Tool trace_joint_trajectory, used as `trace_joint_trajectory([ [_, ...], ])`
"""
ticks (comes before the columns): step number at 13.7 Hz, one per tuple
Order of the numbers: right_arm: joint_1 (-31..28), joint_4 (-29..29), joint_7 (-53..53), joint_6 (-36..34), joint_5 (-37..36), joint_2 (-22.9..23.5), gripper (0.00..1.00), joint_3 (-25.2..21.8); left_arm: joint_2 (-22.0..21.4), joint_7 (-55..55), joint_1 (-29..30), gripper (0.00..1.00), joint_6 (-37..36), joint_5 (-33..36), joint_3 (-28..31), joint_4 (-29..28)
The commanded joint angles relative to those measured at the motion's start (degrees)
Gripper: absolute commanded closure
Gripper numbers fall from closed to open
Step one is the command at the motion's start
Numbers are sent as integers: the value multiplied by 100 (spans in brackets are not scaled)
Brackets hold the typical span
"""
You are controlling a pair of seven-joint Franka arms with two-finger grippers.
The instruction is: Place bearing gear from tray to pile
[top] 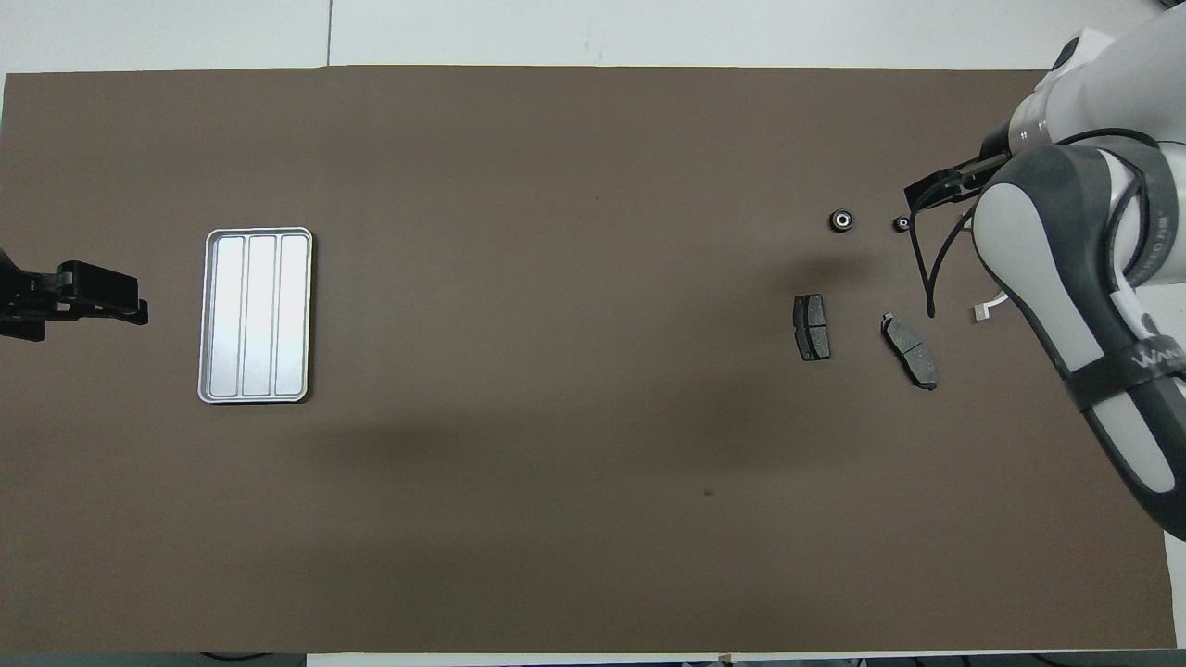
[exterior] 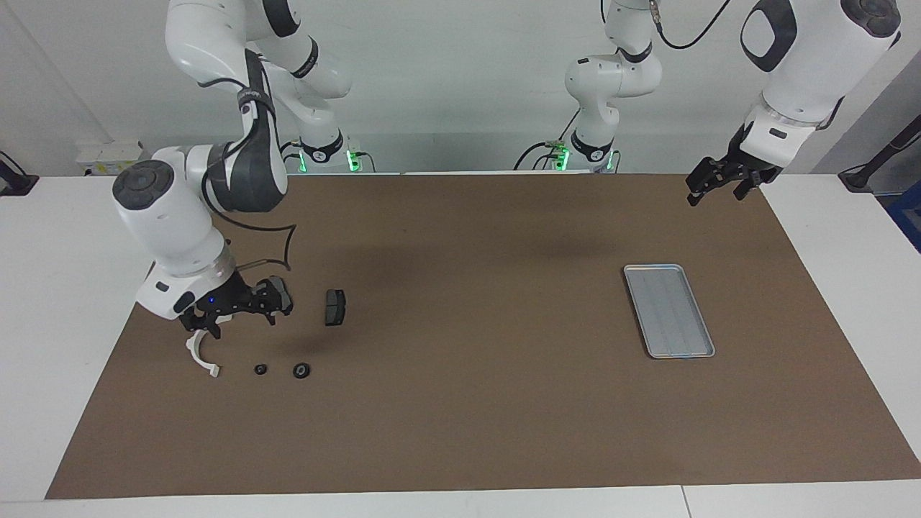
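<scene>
The bearing gear (exterior: 260, 369) (top: 900, 223), a small dark round part, lies on the brown mat in the pile at the right arm's end. Around it lie a white half-ring bracket (exterior: 201, 356), a slightly larger dark round part (exterior: 301, 370) (top: 841, 220) and two dark brake pads (top: 812, 326) (top: 909, 350). My right gripper (exterior: 241, 316) hangs open and empty above the pile, over the bracket. The silver ribbed tray (exterior: 669, 311) (top: 256, 315) holds nothing. My left gripper (exterior: 716, 188) (top: 93, 301) waits open in the air, off the tray's side toward the left arm's end.
The brown mat (exterior: 468, 403) covers most of the white table. The right arm's forearm (top: 1084, 278) hides most of the bracket in the overhead view. A black cable loop (exterior: 277, 248) hangs from that arm over the pile.
</scene>
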Motion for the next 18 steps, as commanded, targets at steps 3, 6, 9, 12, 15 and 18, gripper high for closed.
trace_joint_trajectory([
  [3,589,-101,78,-944,409,-1034,0,-595,-69,13,-50,0,-91,-49,52,-18],
  [6,810,-101,-10,-1130,427,-1500,0,-939,-78,13,-50,0,-100,-49,52,-18],
  [9,819,-22,8,-1411,418,-1791,0,-957,-69,13,-58,0,-100,-49,52,-18],
  [12,984,-22,25,-1648,427,-1958,0,-1167,-69,13,-50,0,-91,-49,52,-18],
  [15,1117,-109,43,-1675,427,-1976,0,-1256,-69,13,-50,0,-100,-49,52,-18],
  [18,1135,-276,183,-1579,427,-1976,0,-1335,-77,13,-50,0,-91,-49,52,-18],
])
